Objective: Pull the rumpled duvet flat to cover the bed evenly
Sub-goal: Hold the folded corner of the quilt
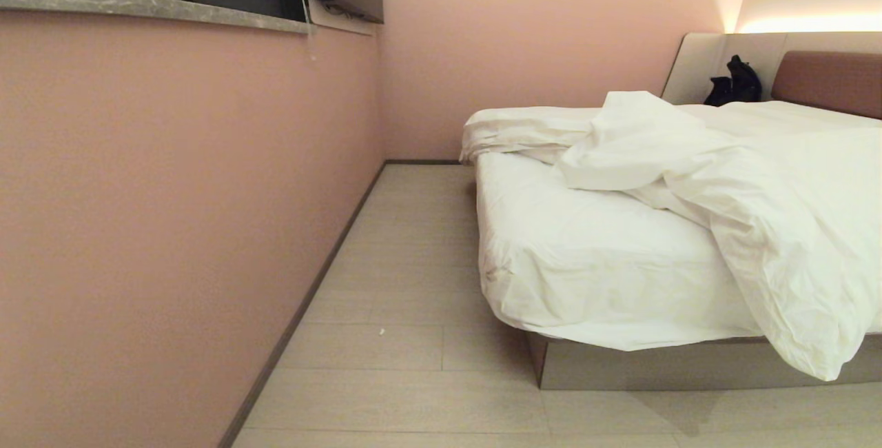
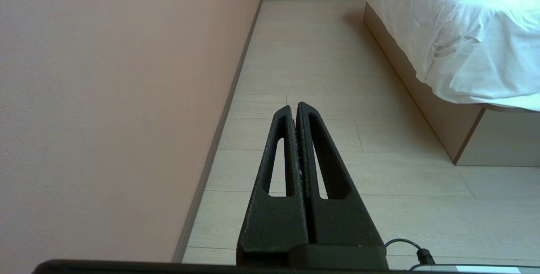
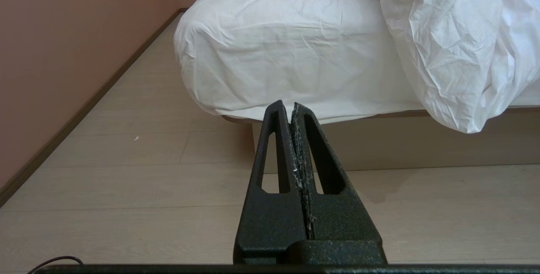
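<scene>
The thick, puffy white duvet lies bunched and creased across the low white-sheeted bed with its grey-beige base, one fold spilling over the foot edge and leaving the near corner of the mattress bare. The left gripper and right gripper hang above the pale wood-plank floor with fingers pressed together, holding nothing. A clear aisle of floor runs between the bed's side and the pink wall.
</scene>
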### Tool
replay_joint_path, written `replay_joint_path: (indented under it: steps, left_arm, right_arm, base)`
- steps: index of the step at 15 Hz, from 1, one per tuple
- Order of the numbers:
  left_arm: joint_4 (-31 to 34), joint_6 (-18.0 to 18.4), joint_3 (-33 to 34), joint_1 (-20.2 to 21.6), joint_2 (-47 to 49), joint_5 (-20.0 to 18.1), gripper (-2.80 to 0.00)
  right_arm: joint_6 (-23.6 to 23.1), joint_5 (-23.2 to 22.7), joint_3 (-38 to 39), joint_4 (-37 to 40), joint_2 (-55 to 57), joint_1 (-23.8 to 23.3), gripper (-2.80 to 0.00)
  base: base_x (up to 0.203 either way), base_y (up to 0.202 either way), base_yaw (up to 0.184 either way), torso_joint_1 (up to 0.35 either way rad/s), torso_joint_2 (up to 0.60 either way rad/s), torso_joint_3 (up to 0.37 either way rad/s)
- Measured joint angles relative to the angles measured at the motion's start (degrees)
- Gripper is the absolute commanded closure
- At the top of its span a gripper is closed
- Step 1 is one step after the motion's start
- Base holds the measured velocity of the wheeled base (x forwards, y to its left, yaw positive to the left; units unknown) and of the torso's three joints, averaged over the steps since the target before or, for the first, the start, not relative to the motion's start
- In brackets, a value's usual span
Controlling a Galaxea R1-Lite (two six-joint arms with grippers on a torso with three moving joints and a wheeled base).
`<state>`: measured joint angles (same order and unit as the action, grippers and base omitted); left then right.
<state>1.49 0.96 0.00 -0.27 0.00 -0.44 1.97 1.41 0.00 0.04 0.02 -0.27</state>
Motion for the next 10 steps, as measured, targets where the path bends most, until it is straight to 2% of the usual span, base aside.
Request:
replay_joint_path:
  steps: [10]
  left_arm:
    - [0.0, 0.0, 0.0, 0.0, 0.0, 0.1, 0.0]
  right_arm:
    - [0.0, 0.0, 0.0, 0.0, 0.0, 0.0, 0.0]
  base:
    - [0.0, 0.0, 0.0, 0.0, 0.0, 0.0]
